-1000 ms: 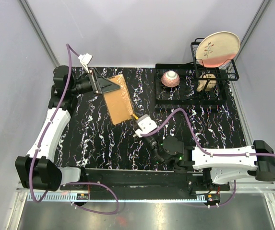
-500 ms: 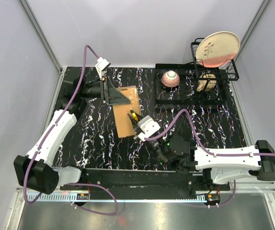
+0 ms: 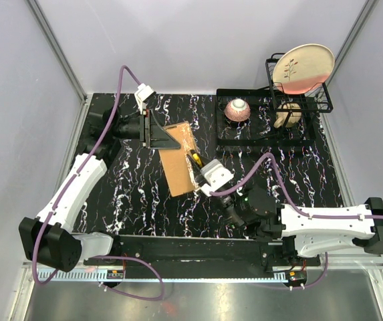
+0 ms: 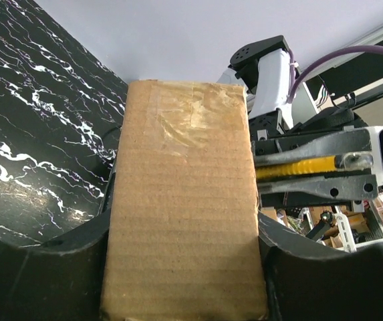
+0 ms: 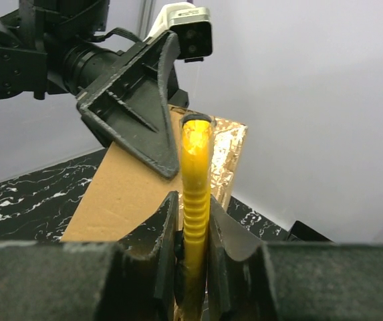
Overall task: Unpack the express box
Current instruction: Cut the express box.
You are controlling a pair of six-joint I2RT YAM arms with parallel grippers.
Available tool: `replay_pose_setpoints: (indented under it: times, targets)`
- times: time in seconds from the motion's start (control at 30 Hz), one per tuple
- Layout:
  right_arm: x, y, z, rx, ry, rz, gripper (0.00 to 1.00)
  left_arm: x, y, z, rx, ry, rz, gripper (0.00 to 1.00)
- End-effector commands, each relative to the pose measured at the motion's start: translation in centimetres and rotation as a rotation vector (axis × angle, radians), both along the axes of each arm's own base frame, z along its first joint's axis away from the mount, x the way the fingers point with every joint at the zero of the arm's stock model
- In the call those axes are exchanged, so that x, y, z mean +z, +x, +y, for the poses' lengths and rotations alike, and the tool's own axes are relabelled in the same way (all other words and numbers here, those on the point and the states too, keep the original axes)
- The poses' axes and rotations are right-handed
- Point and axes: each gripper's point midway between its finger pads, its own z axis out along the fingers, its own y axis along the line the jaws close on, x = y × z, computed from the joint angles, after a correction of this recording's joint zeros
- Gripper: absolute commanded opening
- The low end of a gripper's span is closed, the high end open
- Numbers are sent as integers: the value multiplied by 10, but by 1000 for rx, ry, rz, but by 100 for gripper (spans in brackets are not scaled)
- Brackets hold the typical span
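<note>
Left side first: the left gripper (image 3: 164, 137) is clamped across the long sides of the express box (image 3: 178, 160). It holds the box at a tilt over the marbled table (image 3: 128, 194), long axis running across the jaws from back to front, taped long side farthest out (clear shiny tape, a bit crinkled). Moving right, the right gripper (image 3: 200, 168) is squeezed tight on a yellow utility knife (image 3: 194, 159) just beside the box's right edge near that tape, so the right arm looks best placed for the cut.
</note>
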Motion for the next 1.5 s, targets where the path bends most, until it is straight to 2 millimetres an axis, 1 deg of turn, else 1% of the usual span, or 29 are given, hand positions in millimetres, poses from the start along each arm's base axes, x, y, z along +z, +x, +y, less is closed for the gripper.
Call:
replay_pose_setpoints:
  times: [0.0,0.07,0.1,0.27,0.5,0.6,0.67,0.73,0.8,0.9,0.97,1.07,1.1,1.13,1.17,1.2,1.23,1.27,1.33,1.4,1.47]
  targets:
    - [20,9,-39,-104,32,0,0,13,-28,10,-106,-13,-40,24]
    - [20,8,-43,-95,30,19,0,15,-28,11,-102,-13,-49,24]
    - [14,8,-42,-94,-7,30,0,16,-28,12,-102,-14,-70,24]
    - [0,8,-43,-92,-50,75,0,24,-33,13,-113,-19,-108,24]
    - [-2,10,-44,-109,-66,83,0,34,-46,17,-142,-30,-155,23]
    - [11,9,-49,-102,-20,89,0,33,-49,18,-154,-32,-167,23]
    - [26,6,-57,-87,36,89,0,29,-48,18,-154,-31,-169,23]
    - [34,5,-63,-83,70,91,0,25,-49,18,-156,-29,-163,23]
    - [36,5,-63,-79,75,92,0,23,-48,18,-153,-27,-162,23]
    - [24,4,-56,-64,30,116,0,24,-48,18,-154,-28,-163,22]
    - [14,3,-50,-47,0,131,0,28,-50,19,-157,-30,-171,22]
    - [8,-1,-44,-7,-22,149,0,33,-52,20,-160,-32,-180,22]
    - [0,-2,-41,3,-66,161,0,33,-51,21,-157,-32,-180,22]
    - [1,-4,-39,20,-77,165,0,34,-51,21,-159,-32,-181,22]
    - [-1,-5,-38,23,-98,170,0,34,-50,21,-157,-31,-180,22]
    - [-11,-6,-37,28,-141,190,0,34,-47,23,-147,-30,-180,22]
    - [-7,-7,-37,38,-129,196,0,33,-45,24,-139,-29,-177,22]
    - [-13,-9,-38,42,-149,215,0,33,-41,26,-118,-28,-180,22]
    - [-15,-10,-44,51,-152,226,0,32,-37,27,-102,-27,-182,21]
    - [-12,-14,-49,70,-131,236,0,30,-31,29,-78,-24,-178,20]
    - [-11,-17,-48,95,-124,242,0,29,-24,30,-50,-23,-191,20]
